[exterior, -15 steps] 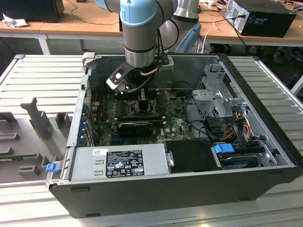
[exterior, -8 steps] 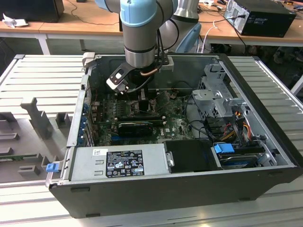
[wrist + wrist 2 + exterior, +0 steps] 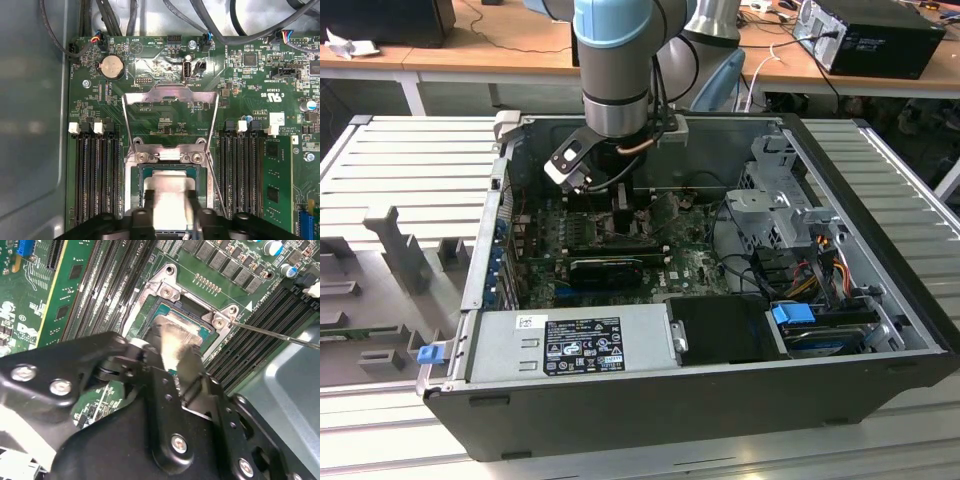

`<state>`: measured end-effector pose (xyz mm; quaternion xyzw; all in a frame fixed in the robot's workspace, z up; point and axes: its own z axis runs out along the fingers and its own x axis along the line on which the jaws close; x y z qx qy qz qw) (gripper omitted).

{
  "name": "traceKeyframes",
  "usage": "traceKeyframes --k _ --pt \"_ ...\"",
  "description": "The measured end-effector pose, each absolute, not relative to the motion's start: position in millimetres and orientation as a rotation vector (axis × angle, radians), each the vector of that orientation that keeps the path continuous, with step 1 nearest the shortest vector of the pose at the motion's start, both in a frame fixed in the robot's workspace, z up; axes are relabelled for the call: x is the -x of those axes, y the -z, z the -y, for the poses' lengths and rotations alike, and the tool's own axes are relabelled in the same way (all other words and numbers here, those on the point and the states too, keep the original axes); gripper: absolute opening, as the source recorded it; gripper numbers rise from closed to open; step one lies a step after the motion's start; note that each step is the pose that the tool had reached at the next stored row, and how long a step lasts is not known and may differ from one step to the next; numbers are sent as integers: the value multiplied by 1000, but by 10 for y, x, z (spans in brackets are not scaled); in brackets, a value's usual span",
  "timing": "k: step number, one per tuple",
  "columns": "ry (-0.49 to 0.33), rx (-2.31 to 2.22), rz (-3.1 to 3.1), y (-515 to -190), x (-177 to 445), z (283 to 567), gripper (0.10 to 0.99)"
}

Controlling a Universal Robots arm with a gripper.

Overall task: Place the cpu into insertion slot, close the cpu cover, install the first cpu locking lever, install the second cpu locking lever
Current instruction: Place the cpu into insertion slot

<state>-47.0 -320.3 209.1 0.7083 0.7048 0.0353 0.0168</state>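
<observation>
Two fingers (image 3: 148, 205) of the pincer (image 3: 170, 200) pinch the cpu (image 3: 170, 182) by its edges, directly over the socket (image 3: 134, 175); cover (image 3: 170, 94) stands open beyond it. Seating depth unclear. Judgement: hold chip level, square to socket, lower straight, no sideways sliding.

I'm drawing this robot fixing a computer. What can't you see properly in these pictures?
First wrist view: the gripper covers one edge of the cpu, so how it sits in the socket is hidden.
Second wrist view: the gripper hides much of the socket.
Exterior view: the arm blocks the socket.
</observation>
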Motion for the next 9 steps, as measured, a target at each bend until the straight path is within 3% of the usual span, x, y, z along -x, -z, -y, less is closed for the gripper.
traceKeyframes --k 5,9 --pt "-103 -2199 -2188 -2112 470 3203 106" --pt "-98 -2197 -2186 -2141 471 3204 106"
